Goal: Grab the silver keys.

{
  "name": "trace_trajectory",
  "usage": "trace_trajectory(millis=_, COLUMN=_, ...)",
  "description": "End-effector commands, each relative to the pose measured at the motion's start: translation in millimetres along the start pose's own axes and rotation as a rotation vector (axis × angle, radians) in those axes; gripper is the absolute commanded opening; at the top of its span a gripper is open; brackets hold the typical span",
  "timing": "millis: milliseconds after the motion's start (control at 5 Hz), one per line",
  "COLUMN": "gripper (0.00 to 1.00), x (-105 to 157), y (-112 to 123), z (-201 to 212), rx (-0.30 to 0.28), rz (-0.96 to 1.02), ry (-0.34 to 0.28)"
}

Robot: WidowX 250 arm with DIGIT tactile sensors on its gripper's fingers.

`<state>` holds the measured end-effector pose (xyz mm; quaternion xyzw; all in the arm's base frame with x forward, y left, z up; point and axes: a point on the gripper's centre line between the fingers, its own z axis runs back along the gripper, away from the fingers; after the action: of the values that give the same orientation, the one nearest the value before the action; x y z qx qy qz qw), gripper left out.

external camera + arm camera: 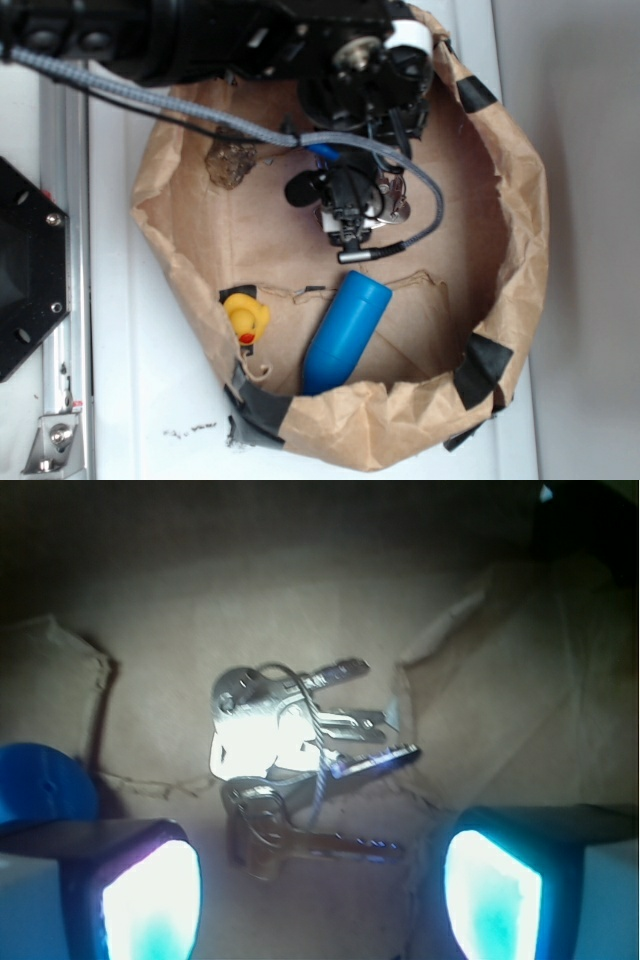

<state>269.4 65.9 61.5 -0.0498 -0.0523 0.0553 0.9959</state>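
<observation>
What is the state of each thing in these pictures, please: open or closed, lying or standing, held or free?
gripper: jaws open, nothing held, poised above the keys.
silver keys: lying flat on the paper, fanned out on their ring, free.
blue cylinder: lying on its side, untouched.
yellow duck: lying by the bag wall, free.
rock: resting on the paper, free.
paper bag: open, rim rolled down and taped.

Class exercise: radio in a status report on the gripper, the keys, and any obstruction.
Black gripper open, poised above the brown paper bin. Bunch of shiny silver metal keys lying flat between the fingers, not grasped. Nothing blocking; blue plastic cylinder off to one side.
</observation>
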Motion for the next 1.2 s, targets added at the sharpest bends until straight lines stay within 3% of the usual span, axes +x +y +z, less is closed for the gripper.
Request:
trace_trajectory(millis=0, gripper=1.0, x=28.4, y=2.5, z=-7.6, rx=-0.036, rz=-0.046, ry=-0.14)
trace_trajectory(millis=400, gripper=1.0, x=33.0, y=-18.1, z=-9.9, rx=-0.061, rz=-0.081, ry=-0.129)
trace_trajectory(millis=600, gripper=0.12, x=27.5, y=-18.8, z=-10.3, rx=-0.087, rz=-0.098, ry=-0.123)
trace_trajectory(millis=800, gripper=0.0, x=24.5, y=-18.0, z=-11.2, rx=-0.068, rz=-0.086, ry=-0.132)
trace_trajectory(millis=1000, gripper=0.0, x=25.0, y=-18.1, z=-11.9, rx=-0.065, rz=-0.083, ry=-0.131)
